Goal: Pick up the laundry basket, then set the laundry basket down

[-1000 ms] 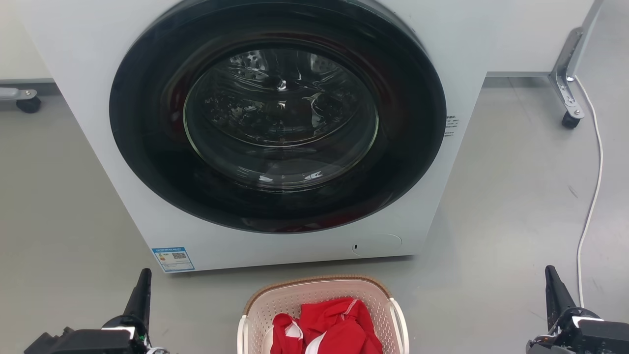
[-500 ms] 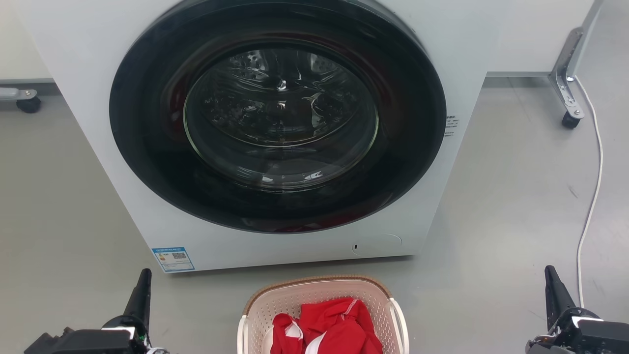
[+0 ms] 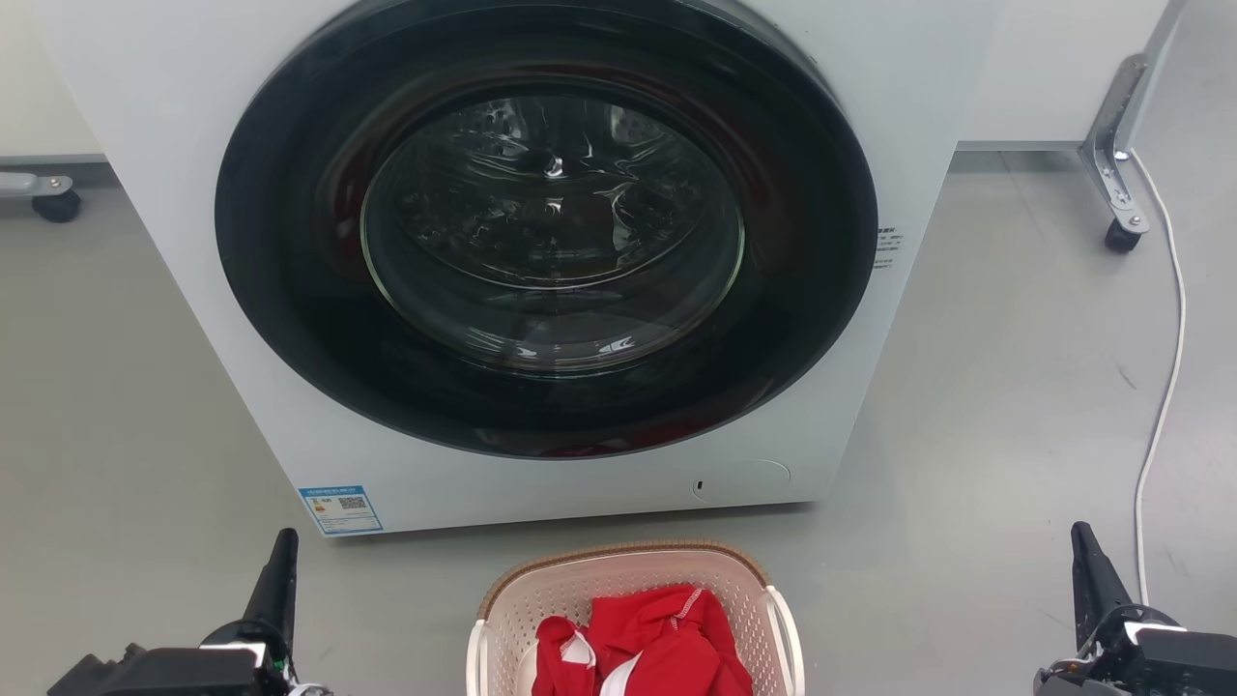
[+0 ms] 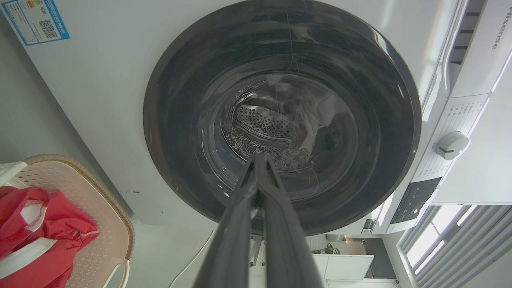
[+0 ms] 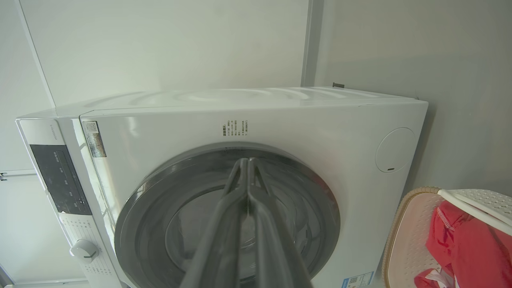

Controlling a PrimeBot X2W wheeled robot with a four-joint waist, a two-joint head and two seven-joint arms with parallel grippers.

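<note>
**Light basket, two handles, both tools shut and clear of it**

The basket (image 3: 565, 592) sits on the floor (image 3: 966, 435) just in front of the washer (image 3: 145, 193). It is at the bottom middle of the head view, between the two arms and apart from both. A red garment (image 3: 667, 633) lies crumpled inside. The frame's lower edge cuts off the near part of the basket.

The left tool (image 3: 283, 546) has its two fingers pressed together with nothing between them, and so has the right tool (image 3: 1083, 541). Each wrist view shows the pair meeting at the tips. Both tools point toward the washer, well out to either side of the basket.

Judging how it will handle, thin perforated plastic holding one piece of cloth should be light, so weight is no worry. The walls will likely flex if squeezed, and smooth plastic may slip between narrow fingers. The woven-look rim offers some texture but looks broad for a pinch.

The best hold seems to be the white handles (image 3: 785, 628), one on each side. Each is a bar slim enough for the fingers to close round, and probably stiffer than the wall. Taking one handle per tool would keep the basket level and the garment in, whereas lifting by a single handle would probably tip it. Both tools would have to open first.
</note>
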